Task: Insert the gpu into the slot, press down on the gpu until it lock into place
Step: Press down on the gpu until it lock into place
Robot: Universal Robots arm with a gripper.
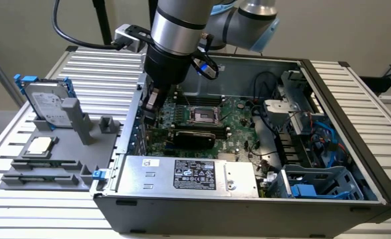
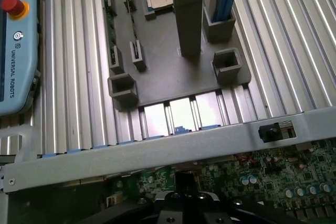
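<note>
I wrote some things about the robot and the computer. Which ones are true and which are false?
1. The gripper is down inside the open computer case, near the wall on the exterior view's left. True.
2. The gripper is wide open. False: it is shut.
3. A hard drive stands in the grey holder tray outside the case. True.
4. The processor chip lies inside the case. False: it rests on the grey tray.
5. The silver labelled box sits inside the case at its near edge. True.
</note>
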